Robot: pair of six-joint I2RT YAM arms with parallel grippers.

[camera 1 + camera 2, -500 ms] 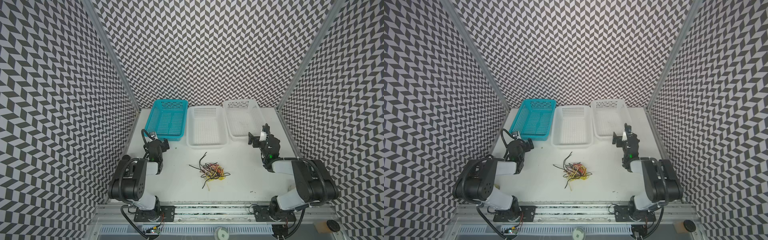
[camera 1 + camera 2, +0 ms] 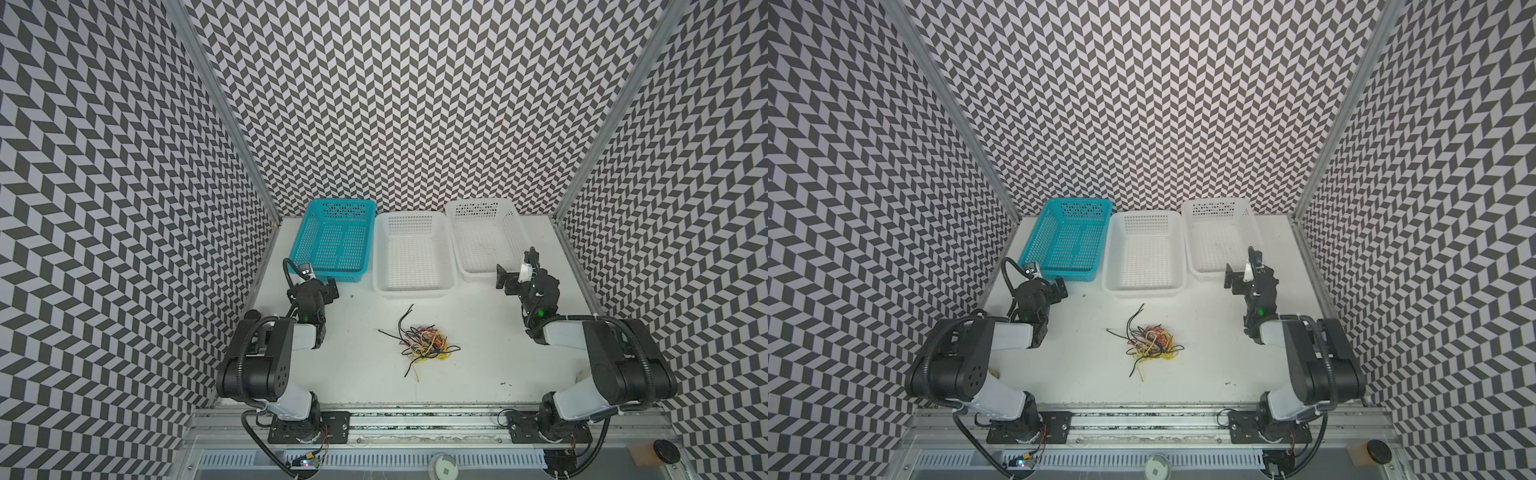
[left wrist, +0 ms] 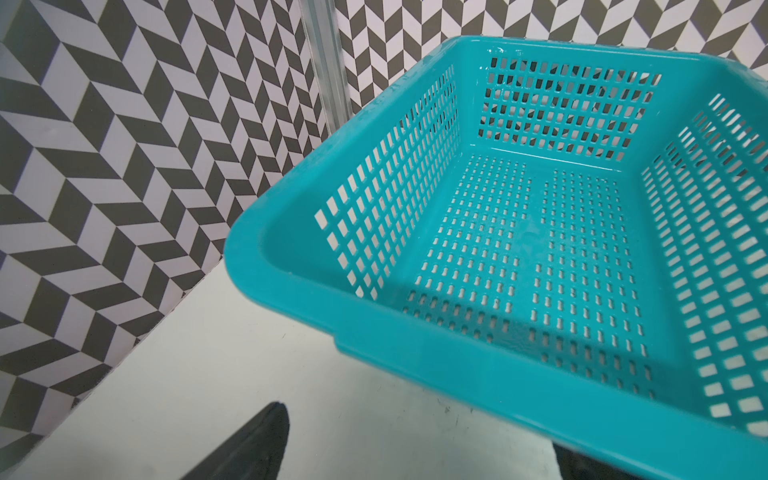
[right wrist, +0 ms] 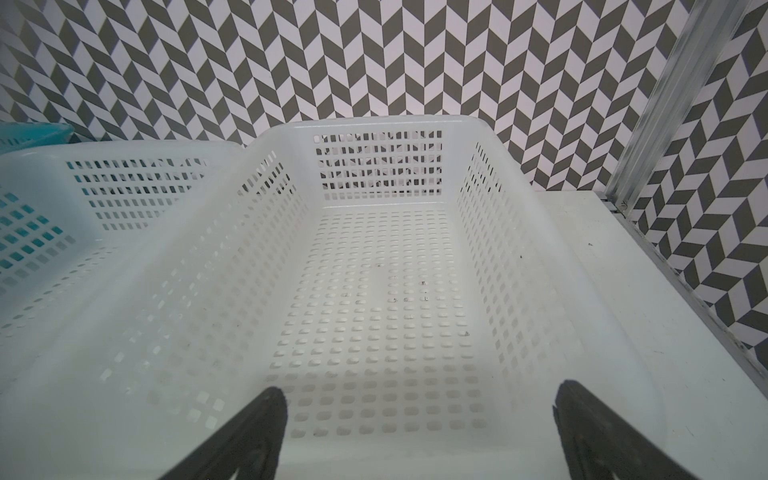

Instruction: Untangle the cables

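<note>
In both top views cables [image 2: 424, 347] lie outside the baskets [image 2: 409, 291]; left hand [image 2: 323, 287], right hand [image 2: 513, 276] released.

You are working in a robotics lab test cell, not a home or a shop. Black-and-white chevron panels [image 2: 415, 104] close in your white worktop [image 2: 357, 374] on three sides, joined by bare aluminium posts [image 2: 220, 104]. Both robot arms are bolted to a metal rail [image 2: 415, 417] along the worktop's edge. Just ahead of your left hand [image 2: 326, 286] sits a teal perforated basket [image 2: 309, 232]. Ahead of your right hand [image 2: 509, 276] is a white basket [image 2: 484, 208], with a second white basket [image 2: 411, 220] between the two.
</note>
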